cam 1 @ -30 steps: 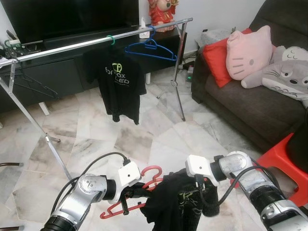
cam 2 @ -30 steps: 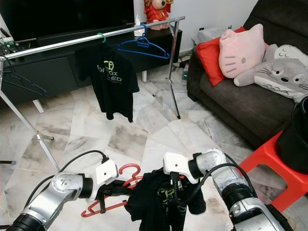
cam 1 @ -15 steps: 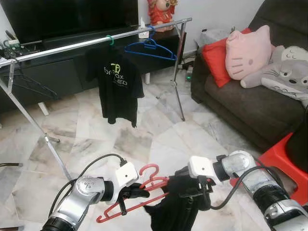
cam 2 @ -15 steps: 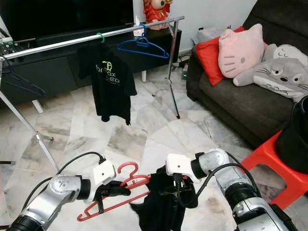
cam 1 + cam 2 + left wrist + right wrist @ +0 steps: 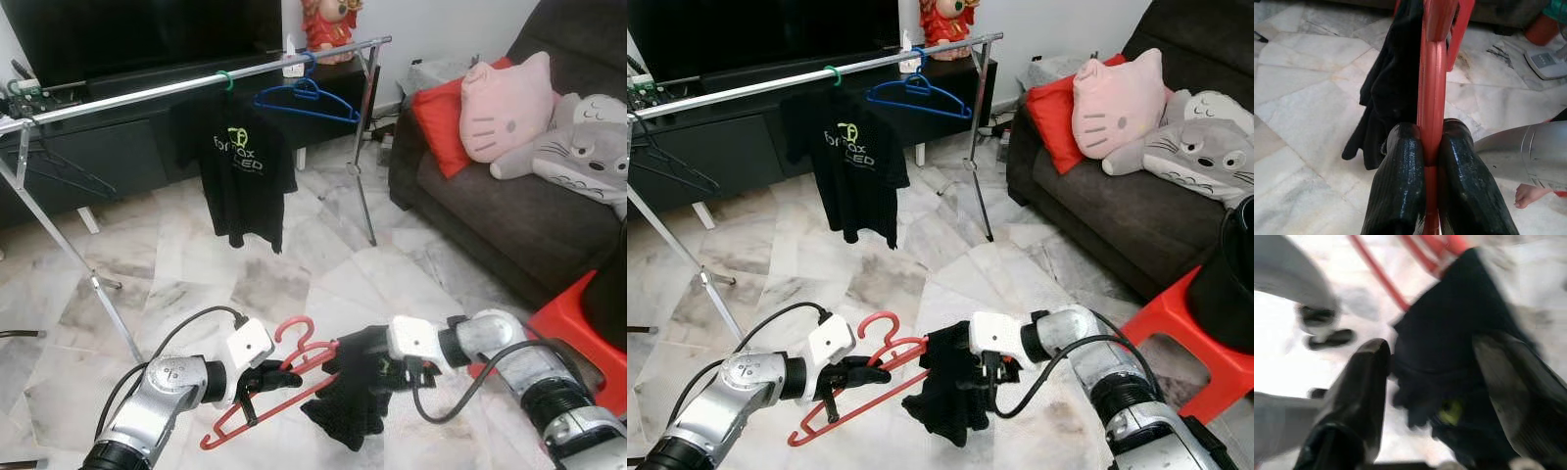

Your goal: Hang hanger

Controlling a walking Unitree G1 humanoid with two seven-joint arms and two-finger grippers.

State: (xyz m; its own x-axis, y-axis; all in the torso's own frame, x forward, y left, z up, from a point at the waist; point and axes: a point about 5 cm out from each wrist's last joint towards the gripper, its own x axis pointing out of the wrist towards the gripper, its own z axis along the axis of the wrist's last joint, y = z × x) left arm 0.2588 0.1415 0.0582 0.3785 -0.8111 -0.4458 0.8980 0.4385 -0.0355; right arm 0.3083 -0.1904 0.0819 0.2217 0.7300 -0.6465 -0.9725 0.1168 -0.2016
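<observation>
A red hanger (image 5: pixel 294 370) is held low over the marble floor, hook up, with my left gripper (image 5: pixel 263 378) shut on its bar. In the left wrist view both fingers (image 5: pixel 1400 186) pinch the red bar (image 5: pixel 1432 73). A bunched black shirt (image 5: pixel 353 397) hangs over the hanger's right end. My right gripper (image 5: pixel 397 377) is at that shirt. In the right wrist view its fingers (image 5: pixel 1369 377) stand wide apart with the black cloth (image 5: pixel 1464 342) between and beyond them. The silver clothes rail (image 5: pixel 147 93) stands ahead.
On the rail hang a black printed T-shirt (image 5: pixel 240 171), a blue hanger (image 5: pixel 306 100) and a thin black hanger (image 5: pixel 59 171). A dark sofa (image 5: pixel 490 215) with plush cushions lies to the right, with a red stool (image 5: pixel 578 313) at the near right. Open marble floor lies between me and the rail.
The black shirt, which hung long below the right gripper, is now bunched up on the hanger's right end. The hanger has shifted a little.
</observation>
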